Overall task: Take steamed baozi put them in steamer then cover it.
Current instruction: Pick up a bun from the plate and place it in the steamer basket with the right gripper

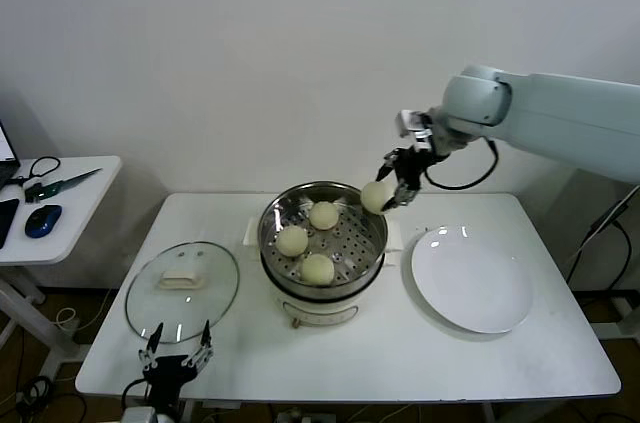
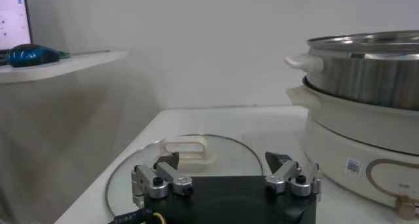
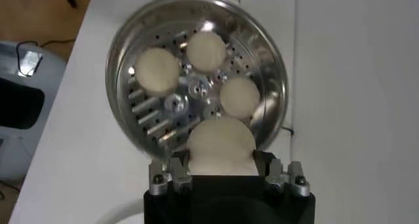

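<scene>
Taking the steamer [image 1: 322,243] at the middle of the white table [image 1: 400,353] as the landmark: nearest the robot, at the table's front edge and to the steamer's left, the left gripper [image 1: 176,355] hangs parked with its fingers spread wide and nothing between them. Just beyond it, beside the steamer on that same left side, the cover [image 1: 182,286] lies flat on the table, its cream handle up; the left wrist view shows the glass lid directly ahead of the open fingertips [image 2: 169,165], apart from them.

On the steamer's right a flat white plate [image 1: 470,281] lies bare on the table, close to the pot's base.

Inside the steamer, three steamed baozi [image 1: 317,268] sit on the perforated tray, spaced apart from one another.

Farther back, above the steamer's rear right rim, the right gripper [image 1: 385,195] is clenched on the fourth bun [image 3: 220,145], holding it in the air clear of the tray. The right wrist view looks straight down past this bun onto the pot and the three buns inside it.

Off to the far left of the steamer stands a small side table [image 1: 70,205] with a blue mouse [image 1: 43,220] on it.
</scene>
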{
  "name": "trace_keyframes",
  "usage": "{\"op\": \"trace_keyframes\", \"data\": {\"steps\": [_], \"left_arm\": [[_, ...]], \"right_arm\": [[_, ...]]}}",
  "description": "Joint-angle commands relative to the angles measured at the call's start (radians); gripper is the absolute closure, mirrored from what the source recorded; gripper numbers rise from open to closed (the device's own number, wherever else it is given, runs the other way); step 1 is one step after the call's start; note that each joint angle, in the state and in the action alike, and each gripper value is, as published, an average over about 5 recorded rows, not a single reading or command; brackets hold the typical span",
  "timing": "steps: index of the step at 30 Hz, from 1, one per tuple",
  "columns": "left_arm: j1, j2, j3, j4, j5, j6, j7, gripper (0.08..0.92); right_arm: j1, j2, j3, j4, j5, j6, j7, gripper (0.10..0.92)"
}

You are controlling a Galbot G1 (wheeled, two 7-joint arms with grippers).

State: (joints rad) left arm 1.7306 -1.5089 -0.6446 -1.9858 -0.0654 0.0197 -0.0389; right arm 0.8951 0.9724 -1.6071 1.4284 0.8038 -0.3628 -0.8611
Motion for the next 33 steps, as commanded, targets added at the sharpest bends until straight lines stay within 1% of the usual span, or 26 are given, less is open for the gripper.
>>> {"op": "trace_keyframes", "data": {"steps": [1,13,23,30,33], "left_arm": [[0.0,0.001,0.002,-0.001,0.0,0.0,0.0,0.177],[0.004,0.011,-0.01,0.005,-0.005,-0.001,0.0,0.177],[0.004,0.009,-0.008,0.01,-0.005,-0.001,0.001,0.177],[0.004,0.01,-0.009,0.01,-0.006,-0.001,0.001,0.177],[0.004,0.009,-0.009,0.01,-0.006,-0.002,0.001,0.177]], "right_arm": [[-0.113,0.162,0.002,-0.026,0.021,-0.101,0.084,0.364],[-0.243,0.143,0.03,-0.094,-0.09,-0.1,0.081,0.364],[-0.253,0.13,0.036,-0.092,-0.135,-0.096,0.07,0.361],[-0.255,0.122,0.04,-0.094,-0.139,-0.089,0.057,0.364],[-0.253,0.118,0.05,-0.099,-0.147,-0.083,0.056,0.351]]}}
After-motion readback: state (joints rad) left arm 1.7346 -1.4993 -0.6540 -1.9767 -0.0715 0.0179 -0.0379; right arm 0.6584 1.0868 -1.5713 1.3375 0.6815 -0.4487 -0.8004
